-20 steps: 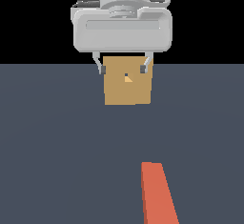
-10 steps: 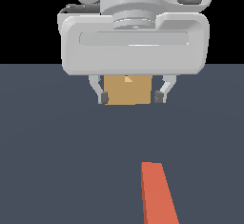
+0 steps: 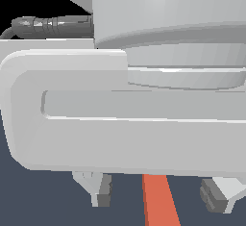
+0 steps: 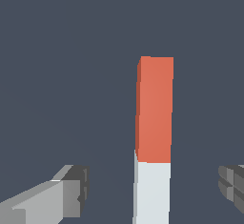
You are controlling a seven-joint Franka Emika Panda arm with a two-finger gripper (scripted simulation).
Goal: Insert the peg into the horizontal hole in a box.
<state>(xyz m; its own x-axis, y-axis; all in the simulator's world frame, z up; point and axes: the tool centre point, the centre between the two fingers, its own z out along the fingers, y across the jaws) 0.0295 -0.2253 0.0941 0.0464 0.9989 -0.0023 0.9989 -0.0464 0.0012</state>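
Note:
The peg (image 4: 153, 137) lies flat on the dark floor, orange-red along one part and pale grey-white at the other end. In the exterior view only its orange part (image 3: 160, 201) shows, below the big grey hand. My gripper (image 3: 158, 194) hangs above it, open, with a finger (image 3: 100, 190) on each side and nothing held. In the wrist view the gripper (image 4: 155, 194) straddles the peg near where orange meets white; both fingers (image 4: 71, 194) stand apart from it. The box and its horizontal hole are hidden behind the hand.
The gripper's grey body (image 3: 134, 119) fills most of the exterior view. A black cable (image 3: 48, 26) runs along its upper part. Dark grey floor (image 4: 57, 75) lies all around the peg.
The hand has come much closer to the exterior camera and lower, now covering the tan box. Its fingers are as wide open as before and now straddle the peg.

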